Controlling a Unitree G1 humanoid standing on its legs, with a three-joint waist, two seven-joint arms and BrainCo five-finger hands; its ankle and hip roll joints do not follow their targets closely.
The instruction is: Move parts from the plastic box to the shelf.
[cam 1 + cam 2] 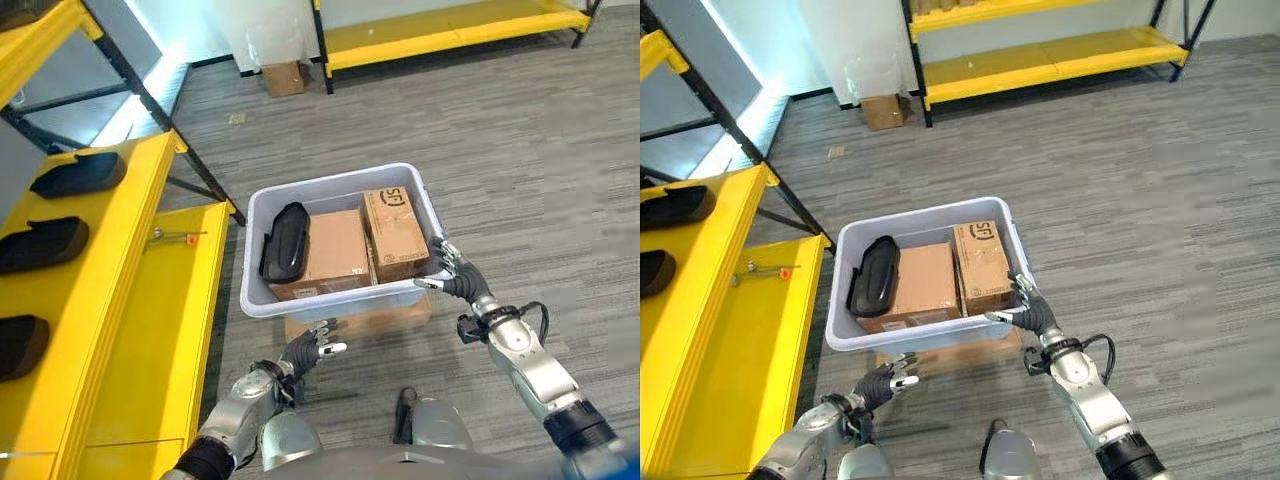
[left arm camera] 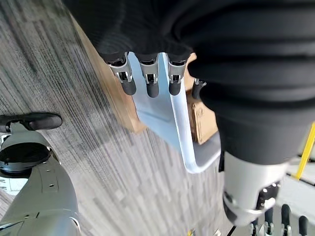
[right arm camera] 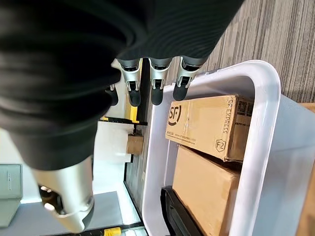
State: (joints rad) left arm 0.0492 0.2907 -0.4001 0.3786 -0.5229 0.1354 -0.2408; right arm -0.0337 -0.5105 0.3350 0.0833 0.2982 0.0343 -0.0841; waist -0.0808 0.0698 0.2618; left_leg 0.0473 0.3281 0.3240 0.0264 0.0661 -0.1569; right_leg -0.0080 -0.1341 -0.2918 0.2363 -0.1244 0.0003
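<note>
Grey carpet; plastic box (image 1: 262, 302) with black part (image 1: 285, 241) lengthwise front-to-back; both robot hands (image 1: 313, 349) (image 1: 452, 271) open-fingered, empty.

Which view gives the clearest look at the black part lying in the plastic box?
The left eye view: the black part shows whole, lying on the larger cardboard box near the plastic box's left wall. The right eye view shows it whole too, slightly smaller. The right wrist view catches one end; the left wrist view shows the plastic box wall.

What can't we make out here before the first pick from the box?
- Under the black part and two cardboard boxes: box floor hidden by them, both eye views.
- Flat cardboard under the plastic box: mostly covered, one edge showing.
- Left hand contact with the box wall: wrist view cannot settle it.
- Right hand: at the rim, contact unclear.
</note>
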